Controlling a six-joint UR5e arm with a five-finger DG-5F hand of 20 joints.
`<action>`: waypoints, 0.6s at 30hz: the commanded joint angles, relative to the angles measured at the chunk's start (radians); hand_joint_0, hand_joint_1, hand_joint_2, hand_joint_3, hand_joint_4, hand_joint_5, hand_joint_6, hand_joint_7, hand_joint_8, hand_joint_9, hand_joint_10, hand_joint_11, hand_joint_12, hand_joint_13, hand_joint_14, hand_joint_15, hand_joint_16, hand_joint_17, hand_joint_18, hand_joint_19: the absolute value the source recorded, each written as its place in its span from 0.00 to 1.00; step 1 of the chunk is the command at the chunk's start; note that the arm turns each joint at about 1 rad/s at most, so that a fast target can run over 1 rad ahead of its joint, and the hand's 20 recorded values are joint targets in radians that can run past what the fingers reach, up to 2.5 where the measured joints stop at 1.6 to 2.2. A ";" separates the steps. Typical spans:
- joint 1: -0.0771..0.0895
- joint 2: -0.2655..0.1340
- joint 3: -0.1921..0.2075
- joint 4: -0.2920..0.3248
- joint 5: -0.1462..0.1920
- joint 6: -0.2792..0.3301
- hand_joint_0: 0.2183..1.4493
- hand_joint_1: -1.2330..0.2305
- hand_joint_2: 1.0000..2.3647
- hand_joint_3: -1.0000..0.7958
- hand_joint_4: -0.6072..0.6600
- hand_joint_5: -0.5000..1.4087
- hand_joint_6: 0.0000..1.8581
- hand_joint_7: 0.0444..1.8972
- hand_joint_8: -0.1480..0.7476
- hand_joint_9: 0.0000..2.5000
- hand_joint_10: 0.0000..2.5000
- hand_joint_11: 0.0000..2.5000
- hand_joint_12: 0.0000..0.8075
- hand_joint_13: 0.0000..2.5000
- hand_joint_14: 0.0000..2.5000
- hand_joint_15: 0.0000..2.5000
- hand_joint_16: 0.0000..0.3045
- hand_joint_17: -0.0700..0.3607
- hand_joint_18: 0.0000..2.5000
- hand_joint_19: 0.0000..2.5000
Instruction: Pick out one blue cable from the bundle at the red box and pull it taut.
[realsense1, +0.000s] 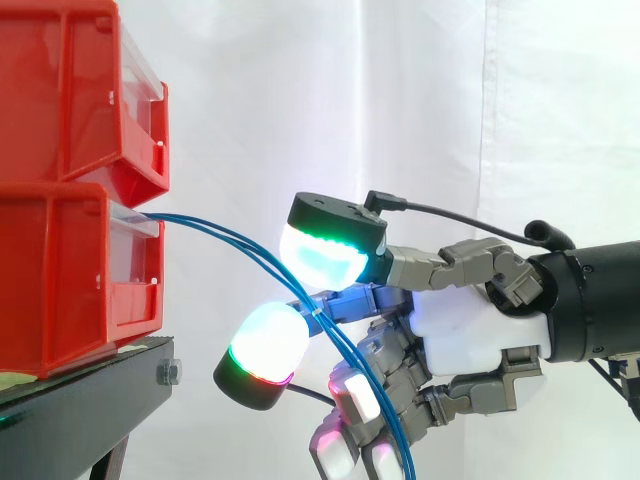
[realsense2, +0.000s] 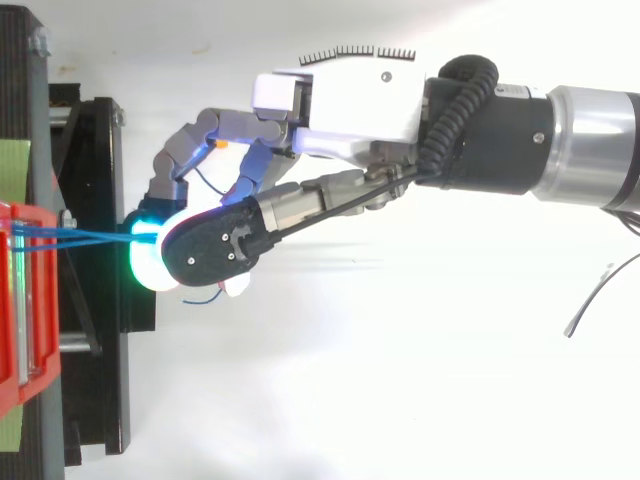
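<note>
Blue cables (realsense1: 215, 230), thin and glossy, leave the front of the lower red bin (realsense1: 60, 280) at the edge of the black stand (realsense1: 80, 400). They sag right between two rounded glowing pads (realsense1: 320, 255) of the hand (realsense1: 480, 330), which pinch them, then drop past its curled fingers.

From above, the cables (realsense2: 80, 237) run level from the bin (realsense2: 10, 300) to the hand (realsense2: 350, 105). The arm (realsense2: 590, 145) reaches in horizontally.
</note>
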 joint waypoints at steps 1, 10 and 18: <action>-0.004 0.002 0.001 0.000 -0.002 0.000 0.26 0.50 0.00 0.29 0.52 0.20 0.46 0.35 0.52 0.46 0.01 0.25 0.42 0.37 0.01 0.19 0.16 0.42 0.35 0.27; -0.016 0.002 0.001 -0.002 -0.014 0.000 0.29 0.47 0.01 0.34 0.51 0.20 0.46 0.36 0.51 0.46 0.01 0.25 0.41 0.37 0.01 0.19 0.16 0.41 0.34 0.27; -0.024 0.003 0.021 -0.016 -0.033 -0.006 0.30 0.42 0.01 0.41 0.49 0.21 0.49 0.35 0.50 0.46 0.01 0.25 0.40 0.37 0.01 0.20 0.15 0.41 0.35 0.27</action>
